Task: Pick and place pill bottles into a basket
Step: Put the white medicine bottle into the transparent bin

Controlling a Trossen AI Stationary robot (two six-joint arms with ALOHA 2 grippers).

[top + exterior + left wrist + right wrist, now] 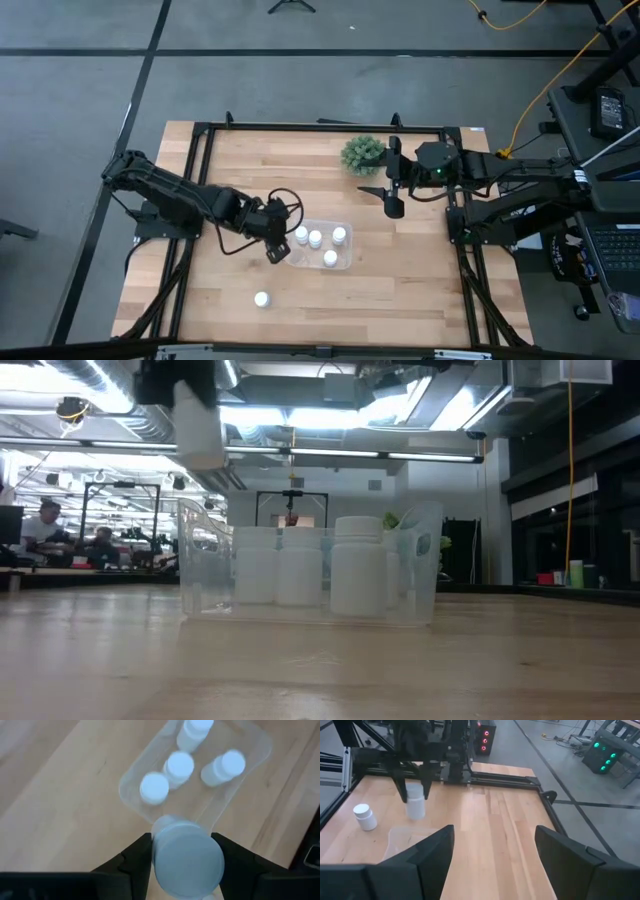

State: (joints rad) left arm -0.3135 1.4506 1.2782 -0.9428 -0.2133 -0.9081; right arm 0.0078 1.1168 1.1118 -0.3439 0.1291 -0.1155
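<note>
The left gripper (186,851) is clamped on a white pill bottle (187,857), its two dark fingers (131,862) pressed against the bottle's opposite sides. The left wrist view looks down on the held bottle's round end, just short of the near rim of the clear plastic basket (252,770). In the high view the left gripper (276,243) sits at the basket's left edge (292,262), the left arm reaching in from the table's left side.

The basket holds four bottles standing upright (315,238), caps up, in a loose cluster near the middle of the wooden table (420,280). One more bottle (262,299) stands alone on the bare wood, nearer the front edge and well apart from the basket.

The low view adds the height: the held bottle (198,428) hangs clear above the tabletop, higher than the basket's rim (190,585) and over its left end, while the bottles inside (358,565) stand on the basket floor. The lone bottle does not show there.

The right gripper (495,855) hangs with its fingers spread wide, holding nothing. In the high view it (392,195) hovers beyond the basket, just beside the green spiky plant (361,153). Its wrist camera sees the left gripper (415,790) with the carried bottle (415,805) from across the table, the lone bottle (365,816) beside it, and the black metal frame (500,779) along the table's edge.
</note>
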